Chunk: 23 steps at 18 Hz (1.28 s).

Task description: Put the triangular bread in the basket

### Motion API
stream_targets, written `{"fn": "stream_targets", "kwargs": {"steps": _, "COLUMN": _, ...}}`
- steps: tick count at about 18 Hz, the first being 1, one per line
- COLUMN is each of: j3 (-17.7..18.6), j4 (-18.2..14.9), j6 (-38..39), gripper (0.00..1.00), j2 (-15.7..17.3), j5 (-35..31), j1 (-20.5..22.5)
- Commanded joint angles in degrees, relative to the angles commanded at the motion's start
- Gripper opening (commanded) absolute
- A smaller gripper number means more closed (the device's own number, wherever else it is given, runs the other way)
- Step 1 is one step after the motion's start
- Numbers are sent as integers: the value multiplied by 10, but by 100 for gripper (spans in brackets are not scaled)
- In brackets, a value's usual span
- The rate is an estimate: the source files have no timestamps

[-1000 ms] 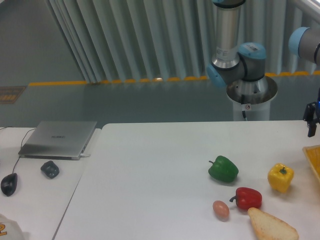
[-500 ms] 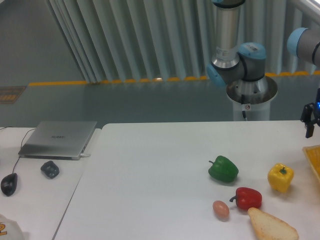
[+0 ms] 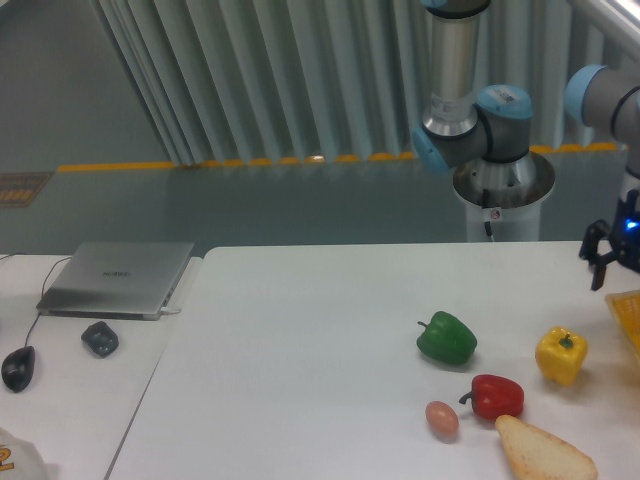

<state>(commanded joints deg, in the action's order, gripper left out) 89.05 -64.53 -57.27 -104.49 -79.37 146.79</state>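
Hovering beside the basket (image 3: 626, 318), the pincer (image 3: 604, 262), open and empty, hangs well apart from the triangular bread (image 3: 544, 452).

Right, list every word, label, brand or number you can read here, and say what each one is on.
Laptop lid: a small brand mark, too blurred to read.
White object at the bottom left corner: a partial orange character, cut off by the frame, not readable.
Sticker on the robot base: too small to read.
Nothing else carries text.

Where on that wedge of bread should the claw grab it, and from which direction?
Probably from straight above, fingers closing across the triangular bread at its wider middle rather than the pointed end. It lies flat, and the red pepper sits right beside the tip, leaving little room there.
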Motion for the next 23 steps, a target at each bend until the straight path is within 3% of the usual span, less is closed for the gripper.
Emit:
{"fn": "stream_targets", "kwargs": {"steps": 1, "j3": -10, "j4": 33, "j6": 41, "gripper": 100, "j2": -10, "j5": 3, "j1": -11}}
{"fn": "stream_targets", "kwargs": {"steps": 3, "j3": -24, "j4": 71, "j6": 45, "gripper": 100, "j2": -40, "j5": -3, "j1": -34}}
{"fn": "stream_targets", "kwargs": {"steps": 11, "j3": -23, "j4": 71, "j6": 27, "gripper": 100, "j2": -41, "j5": -25, "j1": -41}}
{"fn": "stream_targets", "kwargs": {"steps": 14, "j3": -16, "j4": 57, "j6": -42, "gripper": 100, "j2": -39, "j5": -39, "j1": -41}}
{"fn": "stream_targets", "kwargs": {"steps": 16, "j3": -10, "j4": -5, "j6": -129, "gripper": 100, "j2": -32, "j5": -110, "j1": -43}}
{"fn": "stream_targets", "kwargs": {"steps": 17, "j3": -10, "j4": -17, "j6": -151, "gripper": 100, "j2": -32, "j5": -128, "j1": -48}}
{"fn": "stream_targets", "kwargs": {"steps": 23, "j3": -9, "j4": -18, "j6": -157, "gripper": 100, "j2": -32, "j5": -134, "j1": -54}}
